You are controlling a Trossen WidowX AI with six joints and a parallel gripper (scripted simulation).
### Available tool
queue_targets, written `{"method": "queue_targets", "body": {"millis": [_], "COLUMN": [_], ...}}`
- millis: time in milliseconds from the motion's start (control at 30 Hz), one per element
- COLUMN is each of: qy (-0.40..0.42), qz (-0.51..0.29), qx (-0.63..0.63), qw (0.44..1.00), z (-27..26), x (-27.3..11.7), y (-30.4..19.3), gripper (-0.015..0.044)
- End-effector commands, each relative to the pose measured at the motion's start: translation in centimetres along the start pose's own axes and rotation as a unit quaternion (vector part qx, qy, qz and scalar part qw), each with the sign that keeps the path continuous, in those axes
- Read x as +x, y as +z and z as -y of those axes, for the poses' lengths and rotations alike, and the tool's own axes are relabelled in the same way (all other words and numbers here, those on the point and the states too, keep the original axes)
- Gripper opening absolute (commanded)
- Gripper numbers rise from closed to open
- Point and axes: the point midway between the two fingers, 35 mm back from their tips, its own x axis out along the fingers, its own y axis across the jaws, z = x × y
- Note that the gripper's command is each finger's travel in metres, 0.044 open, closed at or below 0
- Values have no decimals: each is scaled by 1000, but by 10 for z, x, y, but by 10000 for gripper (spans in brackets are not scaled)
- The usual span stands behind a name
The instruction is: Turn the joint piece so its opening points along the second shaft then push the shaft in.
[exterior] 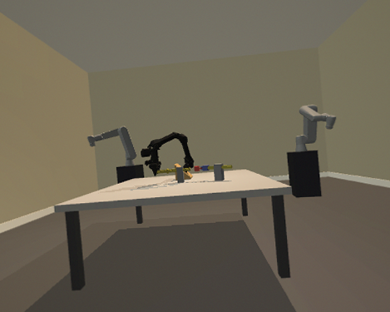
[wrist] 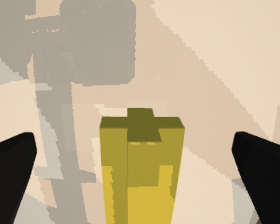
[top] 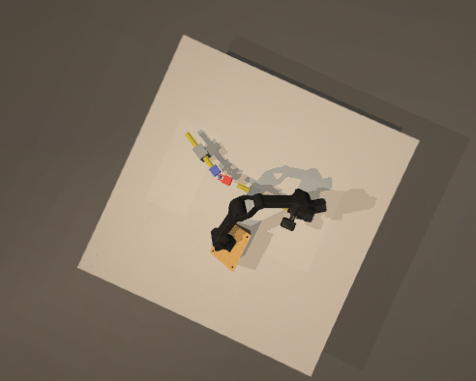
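The first yellow shaft (top: 191,139) (exterior: 227,166) runs through a grey block (top: 200,152) (exterior: 219,173). Its blue end part (top: 215,170) (exterior: 205,168) carries the red joint piece (top: 226,180) (exterior: 197,168), which points roughly along the second shaft. The second yellow shaft (top: 243,188) (exterior: 166,171) (wrist: 145,202) passes through the second grey block (top: 253,190) (exterior: 180,175). A small gap separates it from the red piece. My gripper (exterior: 155,173) (wrist: 135,143) is open and empty, at the shaft's outer end. In the wrist view the fingers stand either side of that end, apart from it.
The wooden base plate (top: 240,251) (exterior: 188,175) of my arm stands beside the second block. My arm (top: 278,201) passes over the second shaft and partly hides it in the top view. Two grey arms (exterior: 125,142) (exterior: 310,125) stand on black pedestals beyond the table (exterior: 171,197).
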Motion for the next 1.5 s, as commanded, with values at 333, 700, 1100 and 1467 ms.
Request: {"method": "queue_targets", "body": {"millis": [333, 700, 1100, 1467], "qy": [-1, -1, -1, -1], "qz": [-4, -4, -4, -2], "qx": [3, 3, 3, 1], "qw": [1000, 1000, 1000, 1000], "z": [0, 0, 0, 0], "x": [11, 11, 11, 11], "y": [-1, -1, -1, -1], "gripper": [282, 102, 67, 67]}}
